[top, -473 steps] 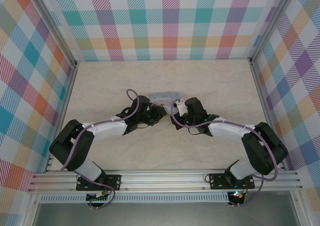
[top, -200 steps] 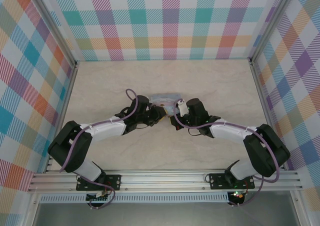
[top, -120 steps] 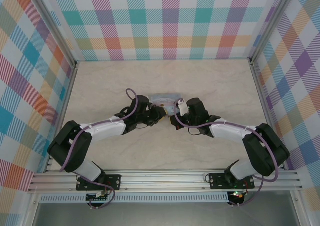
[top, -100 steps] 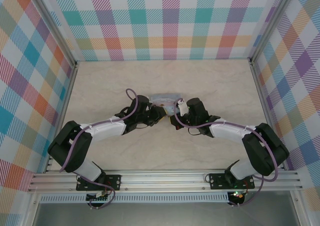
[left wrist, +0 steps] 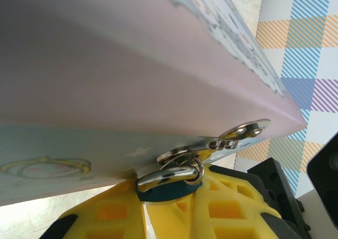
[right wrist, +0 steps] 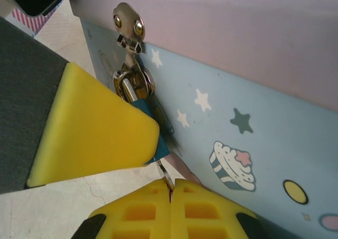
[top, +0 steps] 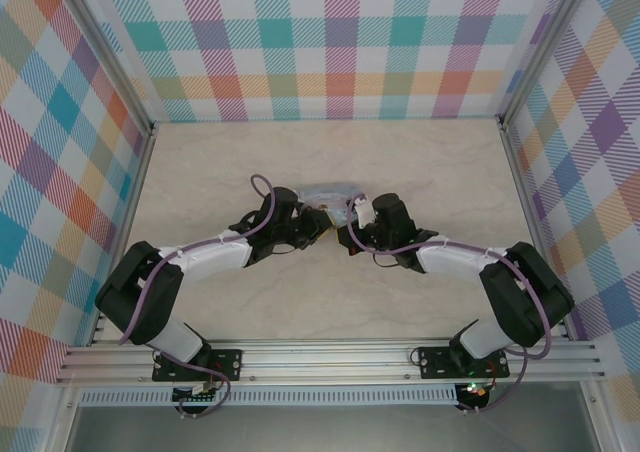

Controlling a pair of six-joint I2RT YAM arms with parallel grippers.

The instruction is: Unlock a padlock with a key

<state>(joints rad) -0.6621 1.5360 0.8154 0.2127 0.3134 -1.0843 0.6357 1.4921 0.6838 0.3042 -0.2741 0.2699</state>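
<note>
The padlock (left wrist: 170, 190), blue with a silvery shackle (left wrist: 171, 175), hangs from the hasp ring on the front of the pale blue tin (left wrist: 63, 149). My left gripper (left wrist: 171, 199) is shut on the padlock's body, one yellow finger on each side. In the right wrist view the padlock (right wrist: 162, 145) peeks out past a left finger (right wrist: 95, 128). The thin key (right wrist: 165, 174) runs from the padlock's underside into my right gripper (right wrist: 171, 185), which is shut on it. From above, both grippers (top: 322, 224) (top: 346, 235) meet at the tin's (top: 332, 192) near side.
The cartoon-printed tin has a pinkish lid and a metal hasp (right wrist: 128, 22) riveted to it. It stands mid-table on the marble-look surface (top: 420, 162). Plaid walls (top: 320, 42) enclose the back and both sides.
The right gripper has edged slightly up and left toward the tin. The left arm has barely moved. Both grips are unchanged.
</note>
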